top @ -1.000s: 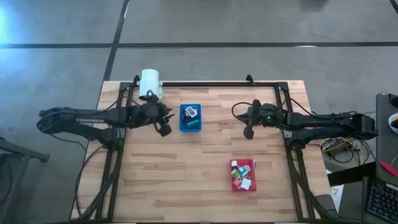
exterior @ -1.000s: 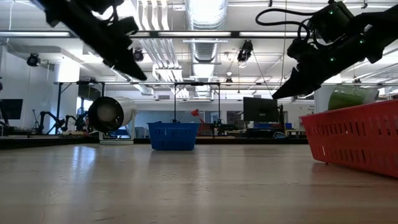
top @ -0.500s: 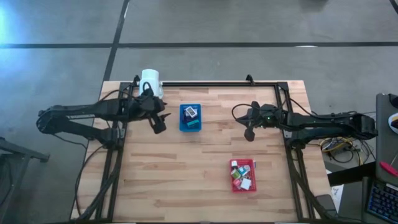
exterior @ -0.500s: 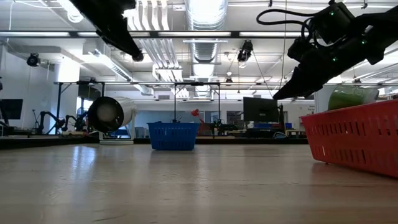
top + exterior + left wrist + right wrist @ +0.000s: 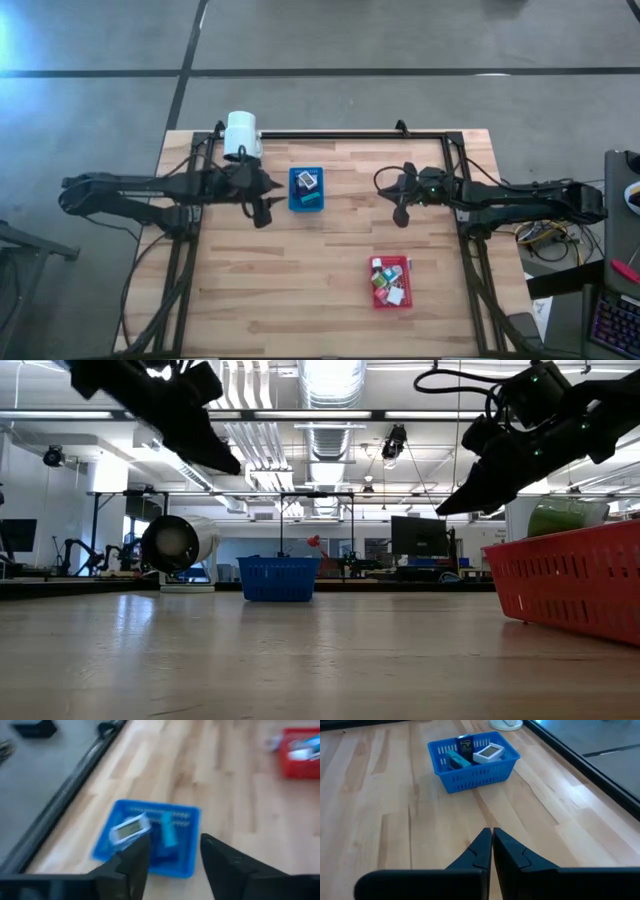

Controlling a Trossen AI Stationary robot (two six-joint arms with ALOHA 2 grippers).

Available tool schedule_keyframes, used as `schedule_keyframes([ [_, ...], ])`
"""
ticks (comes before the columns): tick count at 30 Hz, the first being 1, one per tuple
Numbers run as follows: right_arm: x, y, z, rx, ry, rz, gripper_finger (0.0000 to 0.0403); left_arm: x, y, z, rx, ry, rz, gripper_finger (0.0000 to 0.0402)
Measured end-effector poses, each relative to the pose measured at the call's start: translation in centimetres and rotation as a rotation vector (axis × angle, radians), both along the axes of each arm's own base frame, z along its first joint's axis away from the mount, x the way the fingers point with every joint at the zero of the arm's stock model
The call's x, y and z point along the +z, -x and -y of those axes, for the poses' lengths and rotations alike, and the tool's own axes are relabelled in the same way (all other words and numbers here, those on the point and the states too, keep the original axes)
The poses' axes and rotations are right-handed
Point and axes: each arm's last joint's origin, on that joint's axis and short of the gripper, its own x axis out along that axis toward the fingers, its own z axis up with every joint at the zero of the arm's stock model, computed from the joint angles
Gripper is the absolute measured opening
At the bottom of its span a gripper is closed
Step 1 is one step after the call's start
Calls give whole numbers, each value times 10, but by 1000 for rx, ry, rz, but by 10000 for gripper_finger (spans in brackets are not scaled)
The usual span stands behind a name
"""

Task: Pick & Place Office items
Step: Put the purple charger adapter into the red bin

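Observation:
The office items lie in two trays. The blue tray [image 5: 306,189] holds a white piece [image 5: 129,828], a teal piece [image 5: 168,831] and a black one [image 5: 465,744]. The red tray [image 5: 391,283] holds several small pieces [image 5: 389,281] in white, green and red. My left gripper [image 5: 175,856] hangs open in the air just left of the blue tray [image 5: 150,840], with nothing between its fingers. My right gripper [image 5: 492,846] is shut and empty, hovering right of the blue tray [image 5: 473,759], above the bare wood.
A white cylinder [image 5: 242,135] lies at the table's far left corner, beside my left arm. A black frame rail [image 5: 350,135] runs along the far edge. Bare wood [image 5: 290,290] spreads over the near left part of the table.
My left gripper rose and drew back toward the table's left edge, then came down a little and back toward the blue tray, ending higher than a second ago. My right gripper has stayed in place. The trays and their items have not moved.

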Motion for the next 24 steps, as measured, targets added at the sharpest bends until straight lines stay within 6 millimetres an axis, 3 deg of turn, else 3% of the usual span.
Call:
schedule_keyframes([
  [6,1,-1,-6,12,-60,-12,13,-36,10,3,-42,8,167,77],
  [10,15,-4,-14,2,-171,-156,13,-58,26,5,-28,25,274,10],
  [14,30,1,-27,6,-258,-364,13,-78,41,7,-18,41,270,17],
  [18,38,5,-32,-8,-294,-504,13,-84,49,8,-8,57,277,26],
  [24,23,13,-37,-89,-415,-765,13,-77,51,9,-24,65,325,28],
])
